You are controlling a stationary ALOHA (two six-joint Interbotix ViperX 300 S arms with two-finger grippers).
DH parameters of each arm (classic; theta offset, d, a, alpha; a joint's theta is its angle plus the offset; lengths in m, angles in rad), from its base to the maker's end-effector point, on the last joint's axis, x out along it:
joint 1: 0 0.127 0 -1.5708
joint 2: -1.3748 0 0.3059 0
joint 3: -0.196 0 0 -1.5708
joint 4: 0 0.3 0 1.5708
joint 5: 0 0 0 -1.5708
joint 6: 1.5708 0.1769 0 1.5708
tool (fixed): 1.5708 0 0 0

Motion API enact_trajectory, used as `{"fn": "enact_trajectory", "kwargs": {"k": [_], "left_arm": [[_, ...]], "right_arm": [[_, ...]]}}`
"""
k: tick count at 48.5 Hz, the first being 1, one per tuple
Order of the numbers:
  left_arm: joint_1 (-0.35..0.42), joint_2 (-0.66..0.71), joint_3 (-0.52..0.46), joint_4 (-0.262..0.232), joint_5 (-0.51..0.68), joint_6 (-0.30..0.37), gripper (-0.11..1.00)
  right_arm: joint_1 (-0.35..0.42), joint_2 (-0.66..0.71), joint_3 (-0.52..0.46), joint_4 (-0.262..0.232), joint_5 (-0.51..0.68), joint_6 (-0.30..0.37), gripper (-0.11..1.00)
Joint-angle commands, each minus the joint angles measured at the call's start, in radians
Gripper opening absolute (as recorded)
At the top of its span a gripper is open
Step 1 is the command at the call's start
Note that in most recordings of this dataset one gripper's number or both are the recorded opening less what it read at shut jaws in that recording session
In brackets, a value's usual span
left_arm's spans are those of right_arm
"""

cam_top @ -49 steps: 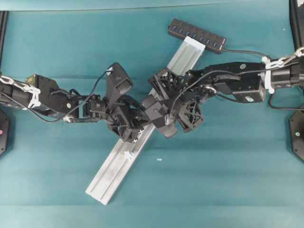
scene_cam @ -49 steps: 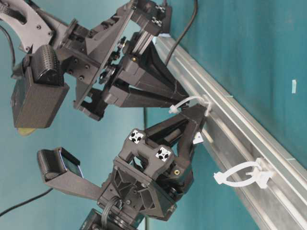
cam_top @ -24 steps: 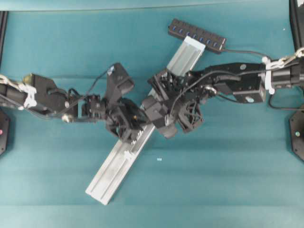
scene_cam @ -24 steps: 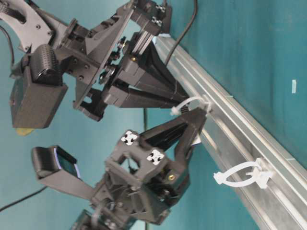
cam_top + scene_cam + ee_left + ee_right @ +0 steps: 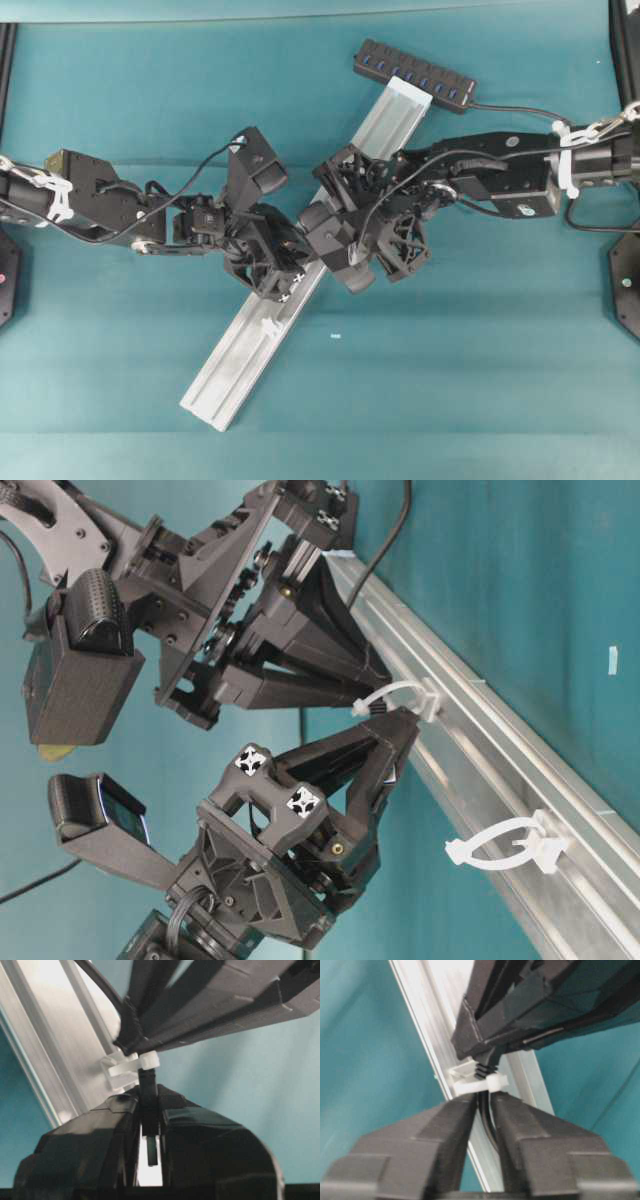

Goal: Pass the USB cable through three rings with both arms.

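On the silver rail (image 5: pixel 500 770), a whitish ring (image 5: pixel 400 692) stands between my two grippers. The USB cable's black plug (image 5: pixel 148 1080) pokes through this ring (image 5: pixel 148 1061). My left gripper (image 5: pixel 148 1091) is shut on the plug just below the ring and comes in from below (image 5: pixel 400 725) in the table-level view. My right gripper (image 5: pixel 484 1100) is on the ring's other side, open, and the thin cable (image 5: pixel 487 1120) runs loosely between its fingers. Another ring (image 5: pixel 505 845) stands free farther down the rail. In the overhead view the arms hide the grip.
The rail (image 5: pixel 250 350) lies diagonally on the teal cloth. A black USB hub (image 5: pixel 415 75) with blue ports sits at its far end. The cable (image 5: pixel 385 540) trails along the rail's upper part. A small white scrap (image 5: pixel 335 336) lies right of the rail.
My right gripper's jaws have spread apart around the cable. The left gripper has closed tighter on the plug, and its wrist has rolled and shifted a little.
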Motion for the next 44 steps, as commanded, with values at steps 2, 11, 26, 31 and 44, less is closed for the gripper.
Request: {"fn": "enact_trajectory", "kwargs": {"k": [2, 11, 26, 31, 44], "left_arm": [[-0.005, -0.025, -0.018, 0.003, -0.006, 0.003, 0.07], [-0.005, -0.025, -0.014, 0.003, 0.003, 0.003, 0.07], [-0.017, -0.029, 0.018, 0.003, 0.017, 0.0, 0.07], [-0.028, -0.025, 0.023, 0.003, 0.017, -0.002, 0.07], [-0.032, 0.009, 0.014, 0.003, -0.002, -0.015, 0.07]], "right_arm": [[0.008, -0.003, -0.003, 0.003, -0.003, 0.012, 0.49], [0.006, -0.005, -0.002, 0.005, 0.012, 0.014, 0.54], [-0.02, -0.021, 0.006, 0.003, 0.044, 0.066, 0.85], [-0.029, -0.032, 0.008, 0.005, 0.04, 0.104, 0.84], [-0.038, -0.044, 0.008, 0.005, 0.025, 0.163, 0.84]]}}
